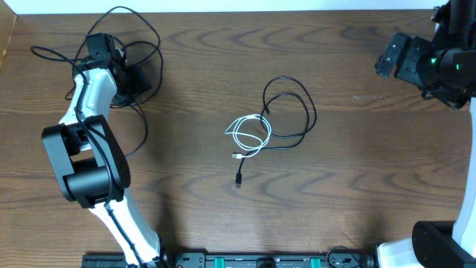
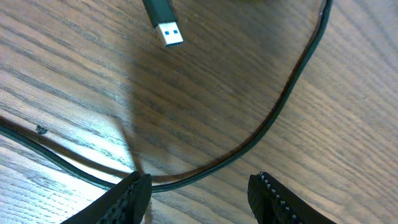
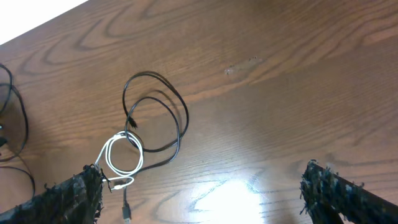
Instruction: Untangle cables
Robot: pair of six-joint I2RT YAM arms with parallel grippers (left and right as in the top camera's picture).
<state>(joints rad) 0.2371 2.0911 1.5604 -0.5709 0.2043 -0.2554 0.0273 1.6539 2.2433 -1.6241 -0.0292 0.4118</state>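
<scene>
"How far along was the untangling?"

"One black cable (image 2: 277,112) lay apart on the tabletop (image 1: 186,186), just under the left tool (image 2: 199,190). Its jaws stood apart, clamping nothing."

"And the rest?"

"The white cable (image 1: 248,134) and the other black cable (image 1: 296,113) lay interlooped, well away from the wide-open, empty right tool (image 3: 199,186)."

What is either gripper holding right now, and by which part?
Nothing is held. The left gripper is open over a black cable that lies loose on the table; the right gripper is open and empty.
</scene>
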